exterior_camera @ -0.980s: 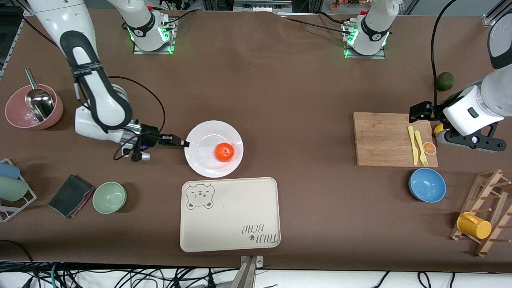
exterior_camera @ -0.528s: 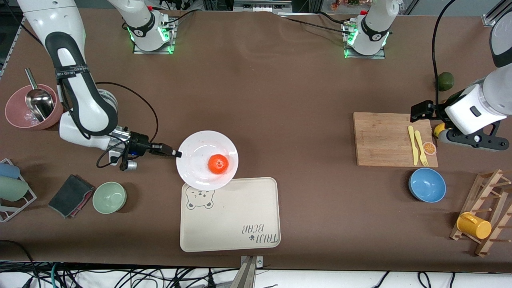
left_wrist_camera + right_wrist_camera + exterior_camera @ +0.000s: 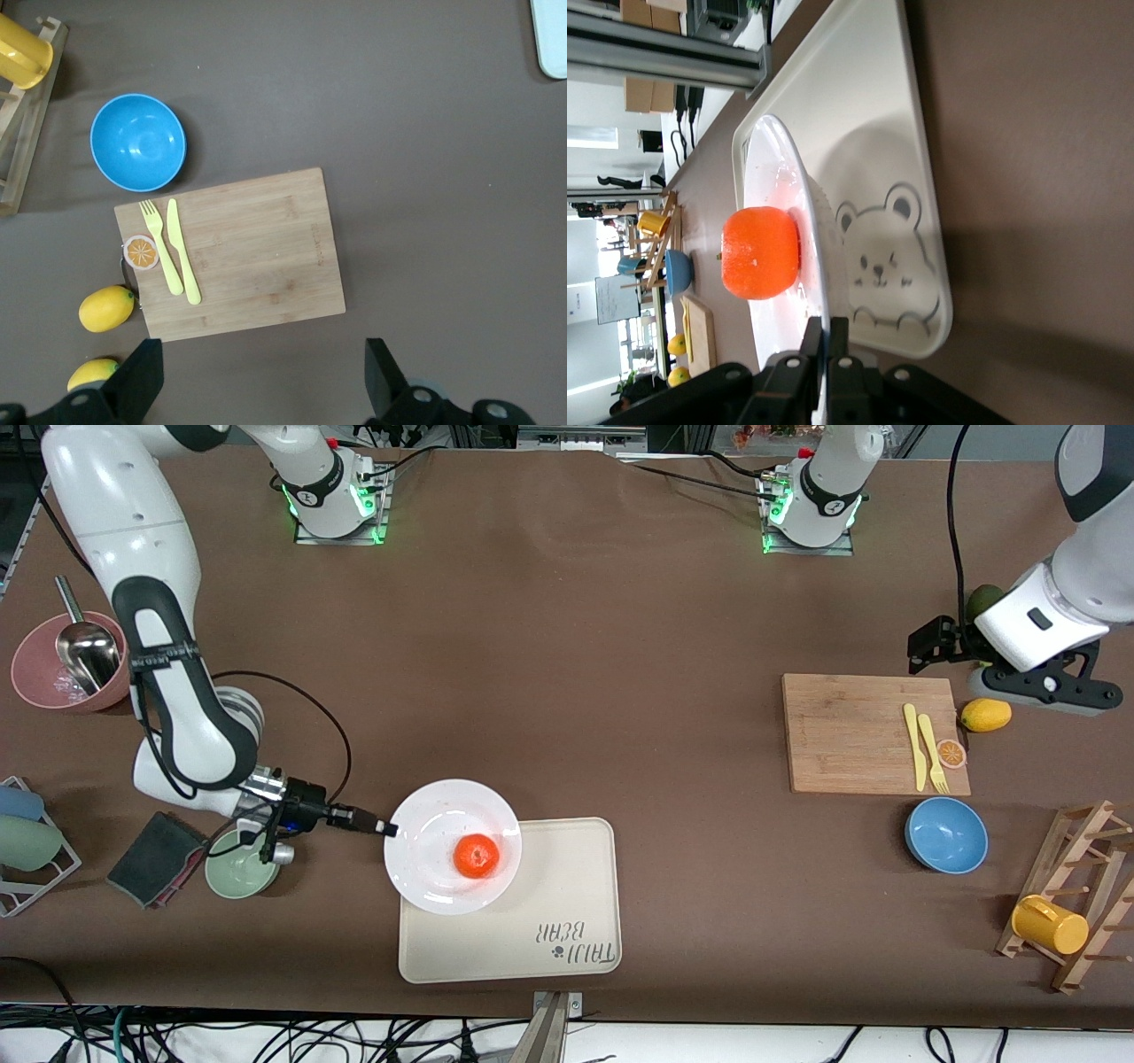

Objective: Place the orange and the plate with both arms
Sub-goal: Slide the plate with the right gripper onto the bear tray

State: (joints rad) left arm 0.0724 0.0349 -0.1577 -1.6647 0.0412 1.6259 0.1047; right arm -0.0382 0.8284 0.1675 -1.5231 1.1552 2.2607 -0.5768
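Observation:
The white plate (image 3: 423, 828) carries the orange (image 3: 476, 856) on it. My right gripper (image 3: 386, 829) is shut on the plate's rim and holds the plate over the beige bear-print tray's (image 3: 567, 886) corner toward the right arm's end. In the right wrist view the plate (image 3: 780, 177) stands above the tray (image 3: 868, 133), the orange (image 3: 758, 252) rests on it, and my right gripper (image 3: 827, 336) pinches the rim. My left gripper (image 3: 926, 646) is open and empty above the table beside the wooden cutting board (image 3: 850, 731); in the left wrist view its fingers (image 3: 142, 381) are wide apart.
A pale green bowl (image 3: 237, 872) and a dark cloth (image 3: 155, 857) lie under my right arm. The cutting board (image 3: 248, 257) holds a yellow fork and knife (image 3: 173, 248) and an orange slice (image 3: 140, 252). A blue bowl (image 3: 945, 834), lemons (image 3: 985, 715), a wooden rack with a yellow cup (image 3: 1050, 924) and a pink bowl (image 3: 62, 664) stand around.
My right gripper has carried the plate with the orange nearer to the front camera, over the tray's bear corner. My left gripper has moved slightly away from the lemon beside the board.

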